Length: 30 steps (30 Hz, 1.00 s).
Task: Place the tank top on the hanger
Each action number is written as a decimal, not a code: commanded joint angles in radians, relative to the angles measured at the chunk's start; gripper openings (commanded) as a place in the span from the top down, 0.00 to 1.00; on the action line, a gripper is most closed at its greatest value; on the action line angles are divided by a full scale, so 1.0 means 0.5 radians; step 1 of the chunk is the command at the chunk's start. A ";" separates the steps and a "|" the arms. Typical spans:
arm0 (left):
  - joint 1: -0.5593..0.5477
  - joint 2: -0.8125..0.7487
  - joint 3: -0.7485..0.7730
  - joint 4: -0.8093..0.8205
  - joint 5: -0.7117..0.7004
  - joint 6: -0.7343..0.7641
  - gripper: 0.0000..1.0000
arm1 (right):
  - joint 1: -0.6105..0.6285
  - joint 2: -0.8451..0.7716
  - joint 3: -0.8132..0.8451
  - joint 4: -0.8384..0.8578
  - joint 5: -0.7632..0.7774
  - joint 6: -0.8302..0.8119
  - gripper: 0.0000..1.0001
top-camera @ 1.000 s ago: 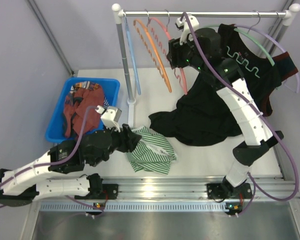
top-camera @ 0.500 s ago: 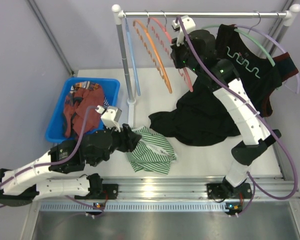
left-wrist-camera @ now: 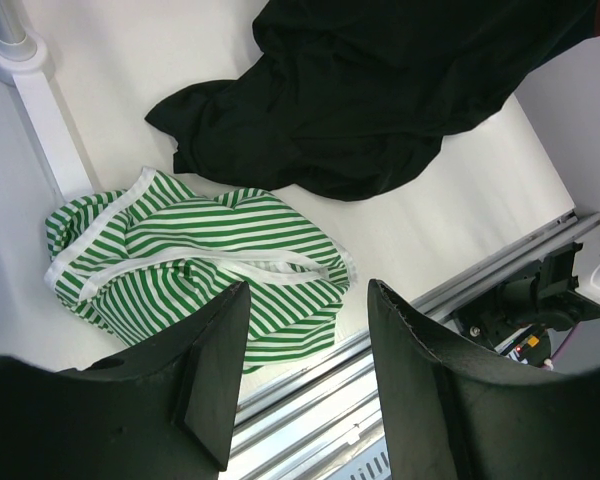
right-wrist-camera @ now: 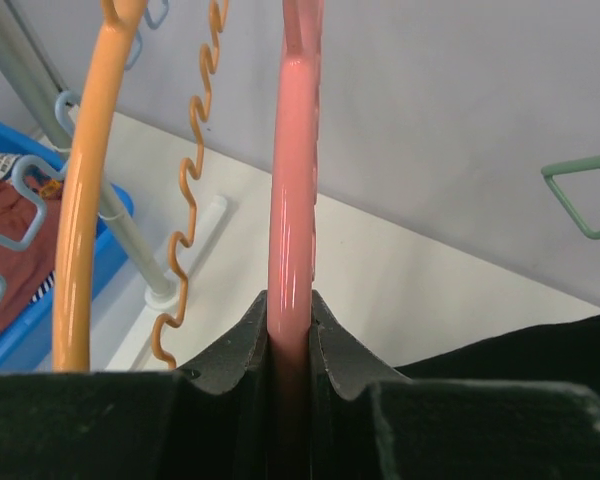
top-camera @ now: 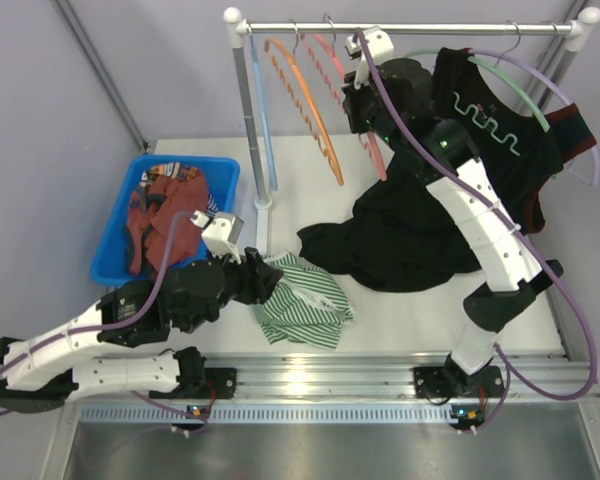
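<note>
The green and white striped tank top (top-camera: pixel 302 299) lies crumpled on the table near the front edge; it also shows in the left wrist view (left-wrist-camera: pixel 195 262). My left gripper (top-camera: pixel 270 283) is open and empty, hovering at the top's left side (left-wrist-camera: pixel 305 375). The pink hanger (top-camera: pixel 352 105) hangs on the rail by its hook. My right gripper (top-camera: pixel 358 108) is shut on the pink hanger's arm (right-wrist-camera: pixel 292 200), high up at the rail (right-wrist-camera: pixel 291 335).
An orange hanger (top-camera: pixel 305 105) and a light blue hanger (top-camera: pixel 262 110) hang left of the pink one. A large black garment (top-camera: pixel 420 235) drapes from the rail to the table. A blue bin (top-camera: pixel 165 215) holds red cloth. The rack post (top-camera: pixel 248 120) stands near the tank top.
My right gripper has closed on the pink hanger, swinging its lower end slightly right. The left arm and the tank top have not moved.
</note>
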 commanded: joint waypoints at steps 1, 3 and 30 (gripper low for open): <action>-0.003 -0.007 -0.012 0.004 -0.044 -0.008 0.44 | 0.036 -0.157 0.021 0.284 0.014 -0.031 1.00; -0.003 -0.010 -0.018 0.000 -0.038 -0.008 0.45 | 0.039 -0.182 -0.016 0.342 0.026 -0.034 1.00; 0.067 0.242 -0.144 -0.306 -0.235 -0.189 0.39 | 0.039 -1.193 -1.171 0.281 0.042 0.319 1.00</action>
